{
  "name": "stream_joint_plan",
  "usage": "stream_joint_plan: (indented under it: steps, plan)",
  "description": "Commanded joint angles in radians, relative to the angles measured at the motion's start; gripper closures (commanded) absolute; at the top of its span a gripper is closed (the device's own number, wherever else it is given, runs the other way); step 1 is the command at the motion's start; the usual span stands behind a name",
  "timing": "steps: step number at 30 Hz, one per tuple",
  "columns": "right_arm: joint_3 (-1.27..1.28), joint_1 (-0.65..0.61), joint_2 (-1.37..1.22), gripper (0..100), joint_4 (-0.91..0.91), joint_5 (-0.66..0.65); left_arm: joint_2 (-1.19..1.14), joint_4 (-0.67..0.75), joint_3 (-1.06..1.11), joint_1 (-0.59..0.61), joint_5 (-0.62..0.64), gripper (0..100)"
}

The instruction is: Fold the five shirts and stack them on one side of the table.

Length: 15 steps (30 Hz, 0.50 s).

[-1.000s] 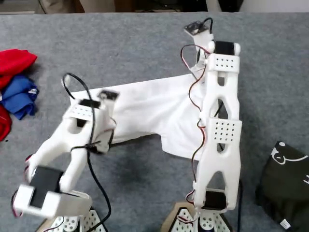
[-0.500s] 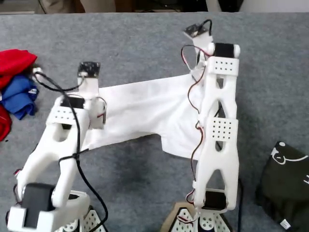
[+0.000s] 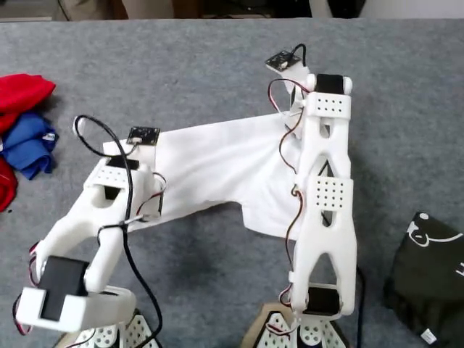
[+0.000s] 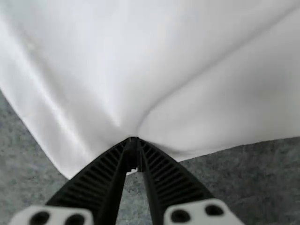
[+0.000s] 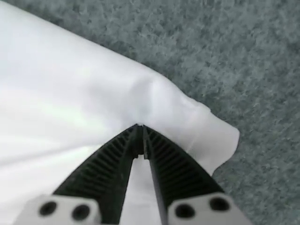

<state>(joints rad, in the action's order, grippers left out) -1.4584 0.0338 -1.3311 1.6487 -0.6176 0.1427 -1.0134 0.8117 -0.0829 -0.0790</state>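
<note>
Between the table's (image 3: 217, 65) side edges, left gripper (image 4: 133, 140) and right gripper (image 5: 139, 127) pinch the white shirt (image 3: 217, 163), jaws closed. Opposite holds likely spread it for folding.

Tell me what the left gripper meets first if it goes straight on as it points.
The white shirt: the left gripper is shut on its cloth, and more of it lies ahead. The grey table is probably just beneath.
</note>
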Motion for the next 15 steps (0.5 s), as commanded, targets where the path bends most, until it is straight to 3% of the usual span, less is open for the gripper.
stream_joint_plan:
  steps: [1,7,12,15]
  plan:
    - [-0.047,0.027,0.004,99.2,-0.017,-0.009,0.070,-0.018,0.063,-0.008,0.003,98]
    - [-0.051,0.025,0.015,99.2,-0.008,-0.009,0.216,-0.066,0.043,-0.005,0.003,98]
    - [-0.220,0.027,0.093,99.3,0.135,-0.003,0.329,-0.164,-0.143,-0.002,0.003,98]
    - [-0.180,0.038,0.185,99.3,0.140,0.054,0.325,-0.095,-0.224,0.041,0.003,98]
